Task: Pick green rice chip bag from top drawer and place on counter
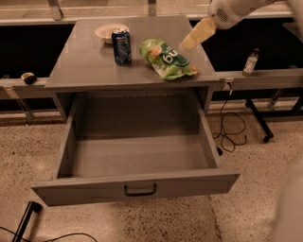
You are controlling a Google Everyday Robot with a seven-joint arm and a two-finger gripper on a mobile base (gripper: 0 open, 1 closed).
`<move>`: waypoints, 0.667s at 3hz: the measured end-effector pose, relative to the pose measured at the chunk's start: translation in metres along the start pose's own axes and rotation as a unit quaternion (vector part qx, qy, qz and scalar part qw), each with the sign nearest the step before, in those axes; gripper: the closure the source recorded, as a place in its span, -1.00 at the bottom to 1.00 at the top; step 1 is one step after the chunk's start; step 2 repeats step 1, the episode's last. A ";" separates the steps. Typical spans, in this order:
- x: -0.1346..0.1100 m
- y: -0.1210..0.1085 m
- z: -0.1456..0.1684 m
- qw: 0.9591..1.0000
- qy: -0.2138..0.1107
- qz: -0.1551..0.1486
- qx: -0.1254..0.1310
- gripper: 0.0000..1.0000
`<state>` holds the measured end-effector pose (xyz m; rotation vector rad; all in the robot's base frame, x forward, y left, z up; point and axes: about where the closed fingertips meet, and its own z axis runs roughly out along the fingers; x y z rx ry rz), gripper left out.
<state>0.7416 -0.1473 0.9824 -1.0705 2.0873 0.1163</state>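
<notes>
Cut off: the arm [233, 8] enters at the top right corner and I see only its last white section. A pale blur at the lower right edge is probably the robot's body [289, 208].
Gripper: the gripper [195, 35] shows as one pale yellow wedge over the right rear of the tabletop [80, 71], tip pointing down and to the left.
Jaws: smeared into a single shape, so I can't make out whether they are spread or pressed together.
Contact: the wedge's tip is close to the bag's right-hand edge in the picture, but it doesn't touch it.
Bag position: the green rice chip bag [166, 59] lies flat on the tabletop, right of centre and near the front edge, outside the drawer.
Bag axis: the long axis runs diagonally from rear left to front right, printed face up and dark logo showing. The lettering is too blurred to read, and I can't say which end is the top.
Neighbours: a blue soda can [121, 46] stands upright just left of the bag, apart from it. A pale dish [106, 31] sits behind the can, partly hidden by it.
Drawer: the top drawer [142, 156] is pulled well out, its black handle [139, 190] centred on the front panel. The rear of the drawer lies in shadow under the tabletop.
Side rail: a small bottle [250, 62] stands upright to the right.
</notes>
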 end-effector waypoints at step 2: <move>0.011 0.005 -0.092 0.994 0.005 -0.078 0.070 -1.00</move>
